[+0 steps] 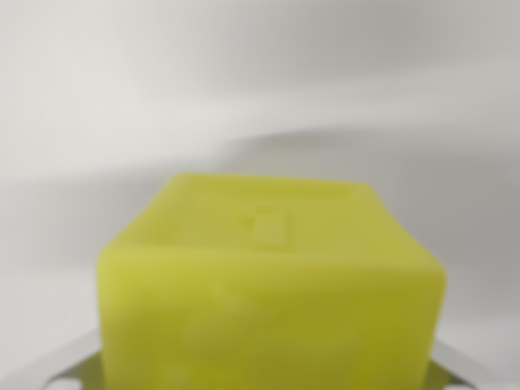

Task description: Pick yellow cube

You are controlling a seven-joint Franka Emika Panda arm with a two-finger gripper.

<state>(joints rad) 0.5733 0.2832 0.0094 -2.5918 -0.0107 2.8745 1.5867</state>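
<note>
Since the yellow cube [272,284] fills the lower centre of the frame, hard against the camera with metal parts [61,367] at both bottom corners, the pincer appears clenched on it; whether lifting has begun is unclear.

The background is a plain pale grey surface [122,97], smooth and out of focus. A soft darker band, like a shadow [357,146], crosses it from the middle toward the wrist view's right, a little above the centre of the picture. Above this band the surface is lighter, almost white. It shows no marks, edges or texture.
</note>
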